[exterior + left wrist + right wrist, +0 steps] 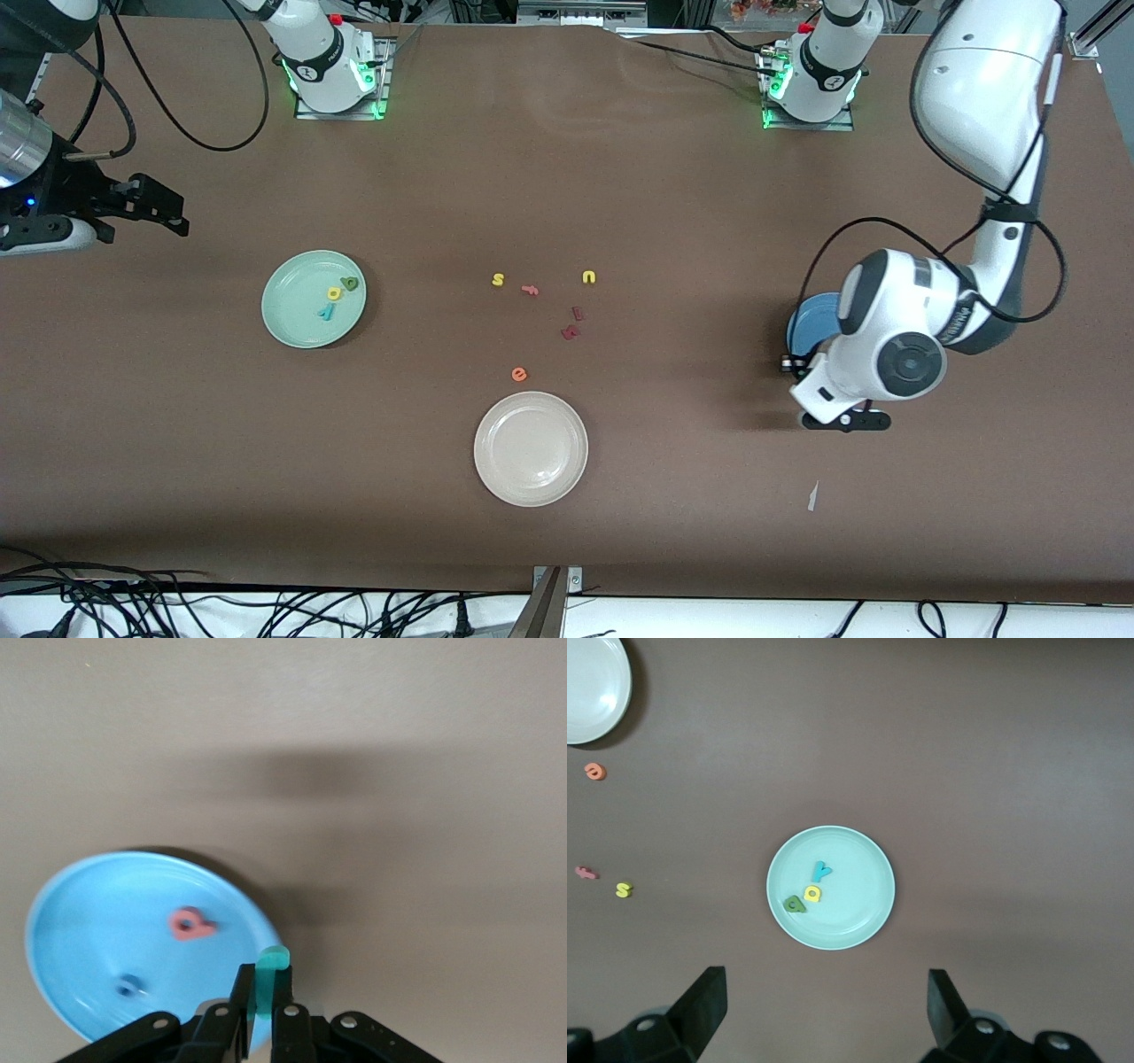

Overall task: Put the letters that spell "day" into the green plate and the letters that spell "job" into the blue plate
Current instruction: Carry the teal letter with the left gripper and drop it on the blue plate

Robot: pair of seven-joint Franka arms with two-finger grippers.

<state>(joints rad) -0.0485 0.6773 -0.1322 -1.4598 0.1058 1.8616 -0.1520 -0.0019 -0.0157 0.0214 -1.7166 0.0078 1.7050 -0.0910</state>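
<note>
The green plate (292, 323) holds the olive "d" (350, 283), the yellow "a" (334, 292) and the teal "y" (327, 311). At the left arm's end, the left arm hides most of the blue plate (811, 323). In the left wrist view the blue plate (80, 912) holds the salmon "b" (190, 924) and the blue "o" (129, 985). My left gripper (264, 992) is shut on the teal "j" (272, 974), over the plate's rim. My right gripper (827, 1010) waits open and empty, high over the table by the green plate (855, 908).
A cream-white plate (530, 478) lies nearest the front camera, mid-table. Loose letters lie past it: orange "e" (519, 374), yellow "s" (498, 279), yellow "u" (588, 277), a pink letter (530, 289) and two dark red ones (570, 332). A white scrap (812, 496) lies near the left arm.
</note>
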